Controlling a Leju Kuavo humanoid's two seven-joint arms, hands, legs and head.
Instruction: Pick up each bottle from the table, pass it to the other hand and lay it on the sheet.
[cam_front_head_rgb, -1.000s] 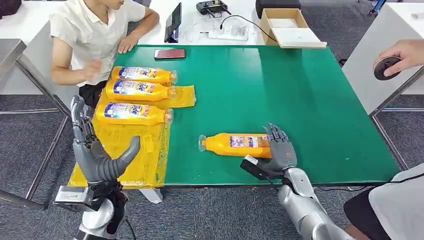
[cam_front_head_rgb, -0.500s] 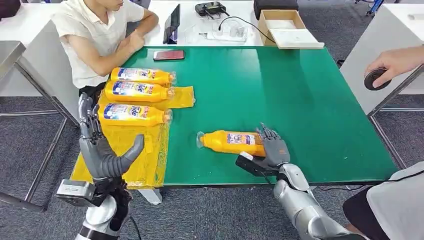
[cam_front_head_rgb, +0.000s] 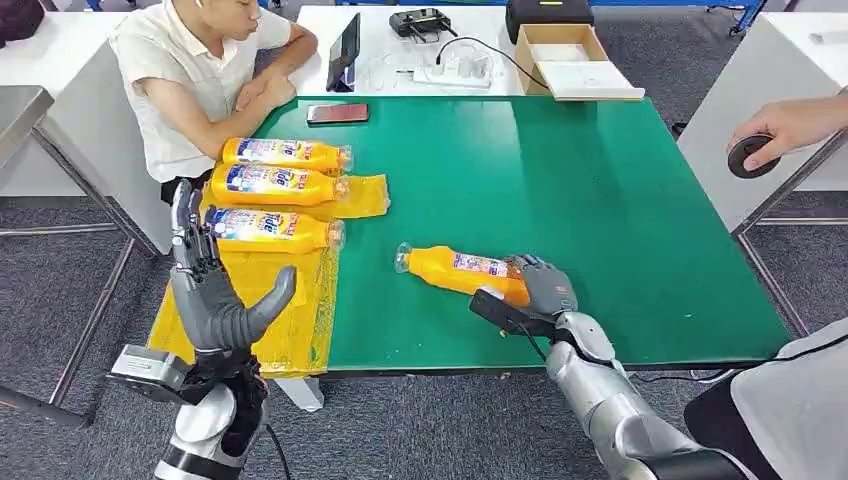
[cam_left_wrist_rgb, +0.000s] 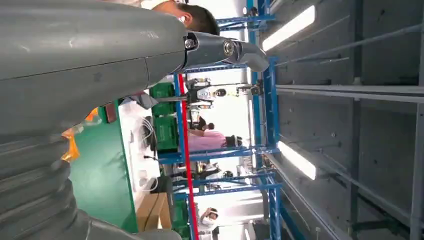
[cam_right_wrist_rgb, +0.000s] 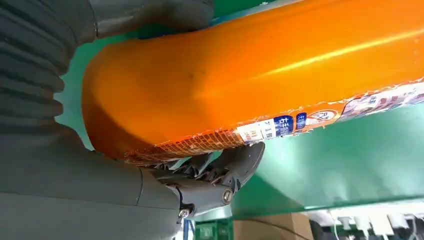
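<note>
A: Right hand (cam_front_head_rgb: 545, 292) is wrapped round the base end of the orange bottle (cam_front_head_rgb: 462, 272), thumb on the near side, fingers (cam_right_wrist_rgb: 235, 165) curled under the far side. The wrist camera shows the bottle's bottom seated deep in the palm.

B: And the bottle sits near the front edge of the green desk (cam_front_head_rgb: 560, 170), cap end pointing toward the yellow sheet (cam_front_head_rgb: 270, 310). It looks tilted, cap end a touch higher; whether the base is off the desk I can't tell.

A: Here's my worry. The grip is right at one end, so the long body hangs out sideways. If that hold is loose, I'd expect the cap end to droop or the bottle to twist out during the lift.

B: The label film looks slick too, so a slip seems possible. And the handover needs free bottle for the left hand (cam_front_head_rgb: 215, 295), which hangs open, fingers spread and holding nothing, over the near part of the sheet.

A: Three bottles (cam_front_head_rgb: 275, 182) already lie on the sheet's far half, so a careless swing could knock the nearest one.

B: Compared with a second ago, the fingers were standing up behind the bottle; now they have folded down over it.

A: The bottle has turned as well: it lay level across the desk, now it slants. The left hand has come a little inward. The whole view has shifted slightly, so some of that is the camera.
</note>
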